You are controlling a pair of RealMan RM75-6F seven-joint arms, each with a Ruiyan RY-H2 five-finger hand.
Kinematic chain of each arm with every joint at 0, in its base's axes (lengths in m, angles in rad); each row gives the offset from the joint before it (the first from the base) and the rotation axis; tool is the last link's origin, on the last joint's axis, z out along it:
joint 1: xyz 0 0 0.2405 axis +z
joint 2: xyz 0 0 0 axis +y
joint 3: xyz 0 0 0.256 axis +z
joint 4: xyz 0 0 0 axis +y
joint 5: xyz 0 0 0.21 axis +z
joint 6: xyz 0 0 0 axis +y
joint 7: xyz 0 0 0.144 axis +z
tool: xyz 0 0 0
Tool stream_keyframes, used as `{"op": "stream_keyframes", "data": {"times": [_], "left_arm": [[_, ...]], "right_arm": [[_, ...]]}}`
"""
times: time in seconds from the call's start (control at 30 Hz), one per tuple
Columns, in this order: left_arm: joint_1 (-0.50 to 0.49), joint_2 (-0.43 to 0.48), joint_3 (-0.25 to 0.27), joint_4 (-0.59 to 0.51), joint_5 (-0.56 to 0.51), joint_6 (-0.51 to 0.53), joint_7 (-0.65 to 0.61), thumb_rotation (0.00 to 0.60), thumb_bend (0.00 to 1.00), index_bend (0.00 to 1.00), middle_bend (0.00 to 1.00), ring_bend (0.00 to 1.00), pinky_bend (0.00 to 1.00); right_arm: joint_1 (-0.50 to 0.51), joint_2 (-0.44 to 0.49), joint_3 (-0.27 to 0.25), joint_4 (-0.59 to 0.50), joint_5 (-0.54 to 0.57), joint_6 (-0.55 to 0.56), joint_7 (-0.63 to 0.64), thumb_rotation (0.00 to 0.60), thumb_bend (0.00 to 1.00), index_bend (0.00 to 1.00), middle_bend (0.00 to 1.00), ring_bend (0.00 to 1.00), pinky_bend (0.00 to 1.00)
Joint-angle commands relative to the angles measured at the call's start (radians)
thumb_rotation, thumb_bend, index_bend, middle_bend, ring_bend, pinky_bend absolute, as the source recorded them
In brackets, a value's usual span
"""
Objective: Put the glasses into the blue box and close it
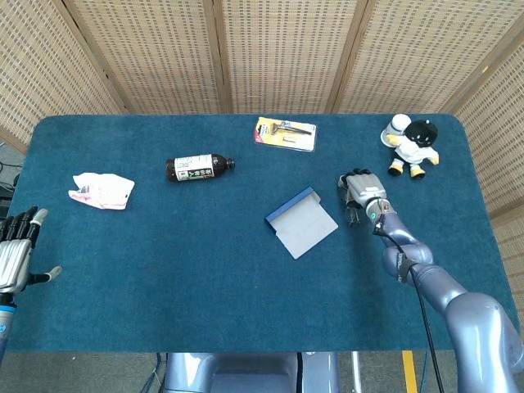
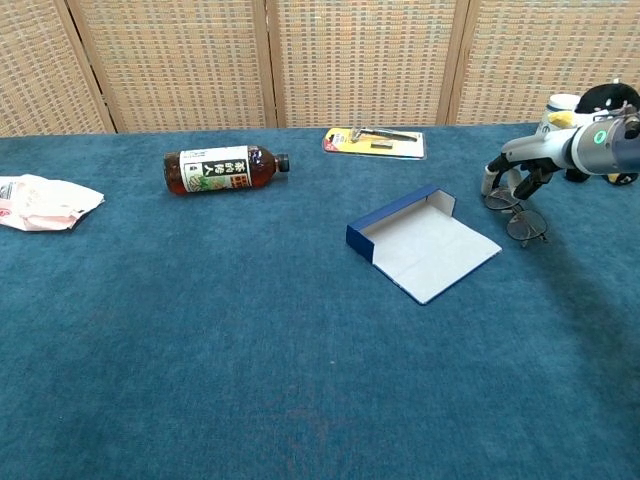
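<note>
Blue cloth table (image 1: 164, 262) | wicker screens (image 1: 278, 49) | right hand (image 2: 520, 168) touching glasses (image 2: 516, 212), grip unclear

- The right arm is reaching in from the lower right corner, stretching diagonally up toward the middle of the bench (image 1: 164, 270).
- The right robot hand (image 1: 359, 188) is hanging palm down, low over the surface, its fingers (image 2: 497, 172) curling downward.
- The left robot hand (image 1: 16, 250) is waiting at the left edge, fingers pointing up and apart, holding nothing.
</note>
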State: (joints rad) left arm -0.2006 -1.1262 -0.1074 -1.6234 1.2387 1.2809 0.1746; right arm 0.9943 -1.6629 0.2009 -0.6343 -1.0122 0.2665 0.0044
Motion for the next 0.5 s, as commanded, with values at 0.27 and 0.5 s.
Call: {"op": "stream_keyframes", "data": {"times": [0.27, 0.5], "left_arm": [[0.0, -0.004, 0.014, -0.005, 0.013, 0.003, 0.01, 0.6, 0.0, 0.0, 0.0, 0.0, 0.0], [-0.002, -0.006, 0.023, -0.013, 0.023, 0.005, 0.024, 0.6, 0.0, 0.0, 0.0, 0.0, 0.0]], "right_arm": [[-0.042, 0.092, -0.051, -0.08, -0.042, 0.009, -0.021, 0.6, 1.0, 0.27, 0.2, 0.0, 0.06], [-0.074, 0.19, -0.094, -0.187, -0.036, 0.014, -0.045, 0.6, 1.0, 0.29, 0.22, 0.0, 0.06]]}}
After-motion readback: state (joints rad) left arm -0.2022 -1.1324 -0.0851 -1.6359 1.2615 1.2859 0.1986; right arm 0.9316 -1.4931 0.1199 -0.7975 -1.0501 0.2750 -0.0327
